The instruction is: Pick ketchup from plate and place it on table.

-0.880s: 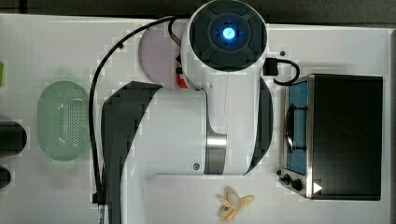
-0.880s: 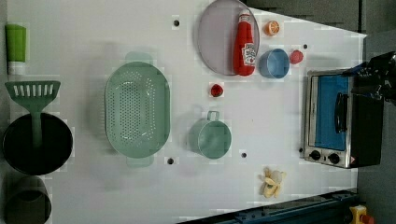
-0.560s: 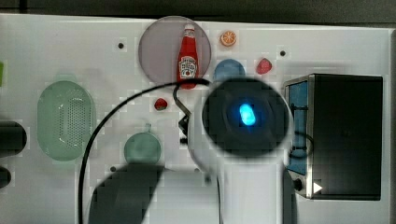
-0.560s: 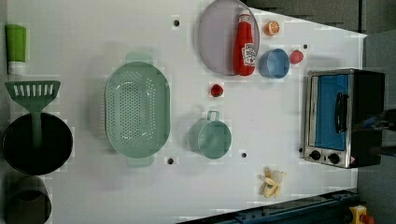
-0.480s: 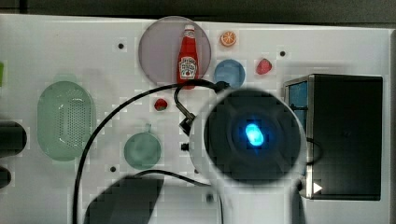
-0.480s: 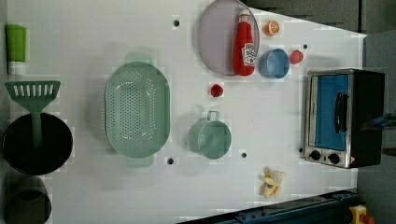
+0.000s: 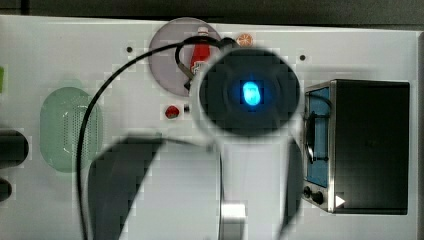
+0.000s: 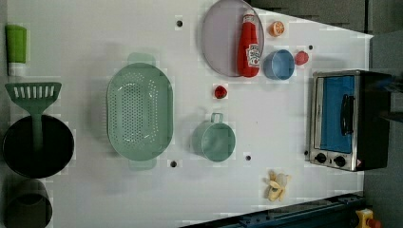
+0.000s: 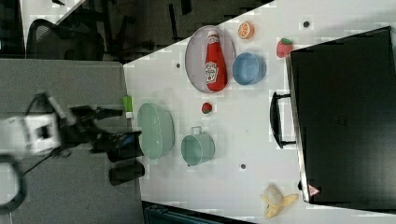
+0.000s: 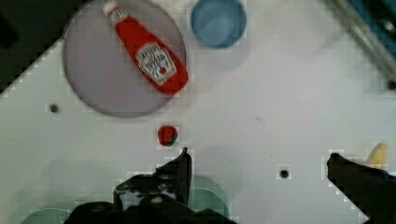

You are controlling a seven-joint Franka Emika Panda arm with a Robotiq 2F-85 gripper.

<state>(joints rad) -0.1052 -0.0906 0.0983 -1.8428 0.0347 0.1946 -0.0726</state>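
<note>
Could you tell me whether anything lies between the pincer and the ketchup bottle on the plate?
Nothing visible blocks it. In the wrist view the open pincer hangs above bare table, and the ketchup lies flat and uncovered on the plate. The small round red item sits on the table between them, low, while the blue bowl stands beside the plate.

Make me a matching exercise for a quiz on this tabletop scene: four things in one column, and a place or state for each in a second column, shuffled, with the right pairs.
Things:
1. ketchup
2. spatula
3. banana
4. fingers

Places or states:
A. on the table, below the toaster oven in the left view
B. lying on the plate, by its edge nearest the blue bowl
C. spread apart, holding nothing
D. handle resting over the black pot

Pairs: 1-B, 2-D, 3-A, 4-C
</note>
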